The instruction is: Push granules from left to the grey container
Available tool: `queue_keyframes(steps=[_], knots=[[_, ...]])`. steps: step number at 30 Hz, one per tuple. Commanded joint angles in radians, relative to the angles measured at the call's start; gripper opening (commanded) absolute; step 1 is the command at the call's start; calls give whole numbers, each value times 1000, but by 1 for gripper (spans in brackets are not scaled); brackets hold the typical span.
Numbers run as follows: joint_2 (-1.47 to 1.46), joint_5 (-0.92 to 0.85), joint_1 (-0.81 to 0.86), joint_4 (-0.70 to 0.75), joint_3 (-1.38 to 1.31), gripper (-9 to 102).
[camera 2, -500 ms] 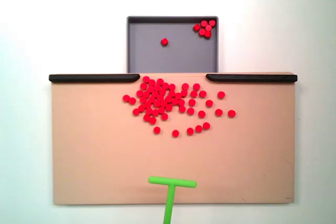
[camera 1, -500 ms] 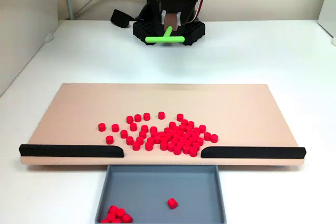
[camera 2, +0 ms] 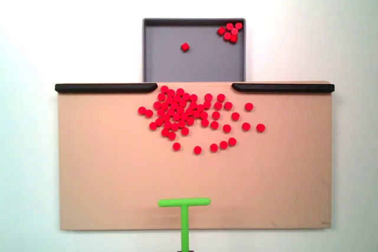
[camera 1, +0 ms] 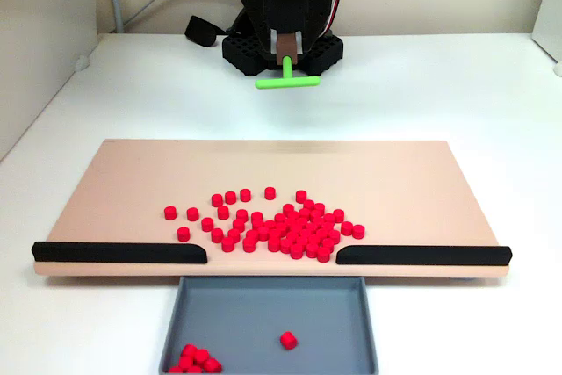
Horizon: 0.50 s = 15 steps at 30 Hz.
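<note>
Item one, your black two-finger gripper [camera 1: 287, 48]: at 12 o'clock in the front fixed view, closed on the stem of the green T-shaped plastic pusher stick [camera 1: 288, 80], crossbar off the board. Item two, small red cylindrical plastic granules [camera 2: 192, 113]: you have most clustered on the beige rectangular board [camera 2: 106, 169] between two black strips [camera 2: 106, 87], toward 12 o'clock from above. Item three, shallow slate-grey rectangular container [camera 2: 195, 63]: touching the board's 12 o'clock edge, holding a few granules.

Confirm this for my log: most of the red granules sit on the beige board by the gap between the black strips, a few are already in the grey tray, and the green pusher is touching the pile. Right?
Not quite. The green pusher is not touching the pile: in the fixed view from above it sits at the board's opposite edge, with bare beige board between it and the granules. The rest holds, including the few in the grey tray.
</note>
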Motion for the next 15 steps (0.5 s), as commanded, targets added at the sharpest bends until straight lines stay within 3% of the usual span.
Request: queue_keyframes(steps=[1,15], knots=[[8,-3,2,2,-29,0],[14,6,6,2,-28,0]])
